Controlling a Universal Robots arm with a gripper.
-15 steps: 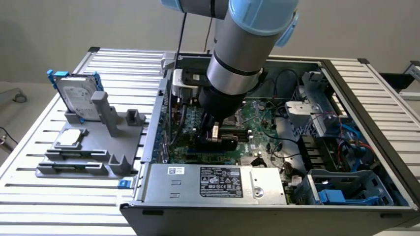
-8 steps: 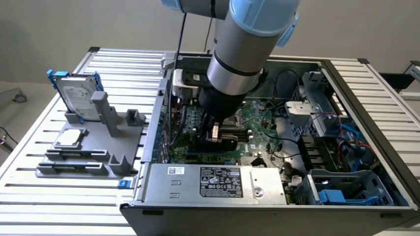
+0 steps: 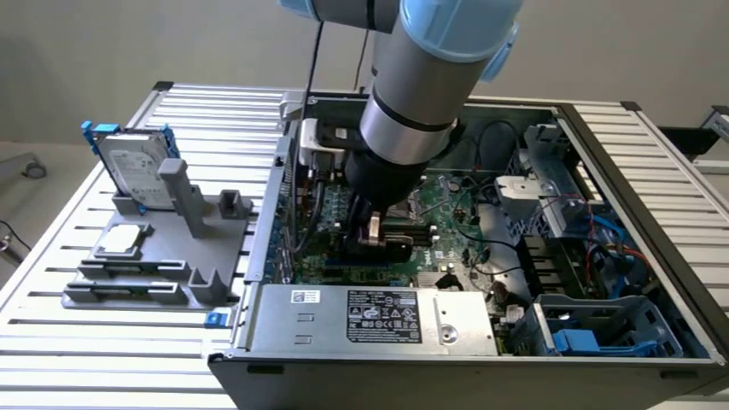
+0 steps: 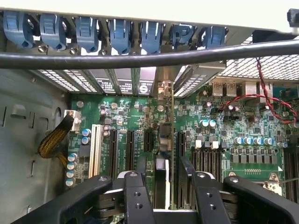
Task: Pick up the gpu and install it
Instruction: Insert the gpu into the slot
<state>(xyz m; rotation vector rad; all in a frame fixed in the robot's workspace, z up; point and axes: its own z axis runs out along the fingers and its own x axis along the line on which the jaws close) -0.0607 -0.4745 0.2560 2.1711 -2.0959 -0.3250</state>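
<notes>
Inside the open case: the gpu [image 3: 385, 249] stands on edge over the motherboard [image 3: 456, 218], near the centre of the case [image 3: 265, 256]; its black shroud shows just under the tool.
Tool: the tool [image 3: 374, 234] hangs at the end of the grey and light-blue arm [image 3: 416, 85], which reaches down from twelve o'clock on the exterior view's face. It sits right at the card's upper edge. Whether it is grasping or has released, I cannot tell.
Wrist look at the card: the gpu [image 4: 163, 140] is seen edge-on, a thin dark strip running from the tool [image 4: 163, 164] toward the case's rear wall. Its silver end bracket [image 4: 164, 89] meets the slot openings under a row of blue clips [image 4: 121, 35]. Long black slots lie on the motherboard [image 4: 233, 135] on both sides of it. Whether it is fully seated I cannot tell.
Cables: a thick black cable [image 4: 140, 58] crosses in front of the clips. Thin red wires [image 4: 264, 93] run over the motherboard. A yellow-and-black braided lead [image 4: 53, 140] ends near a white slot [image 4: 95, 150].
Power supply: the silver, labelled power supply [image 3: 376, 316] lies along the case's six o'clock edge in the exterior view, with a blue drive carrier [image 3: 592, 340] at five o'clock.
Stand: a grey stand [image 3: 160, 265] sits on the slatted table [image 3: 217, 115] at nine o'clock of the case, well apart from the tool. A hard drive [image 3: 135, 166] in a blue frame stands upright at the stand's eleven o'clock corner. A square silver chip [image 3: 123, 240] lies flat toward its nine o'clock side.
</notes>
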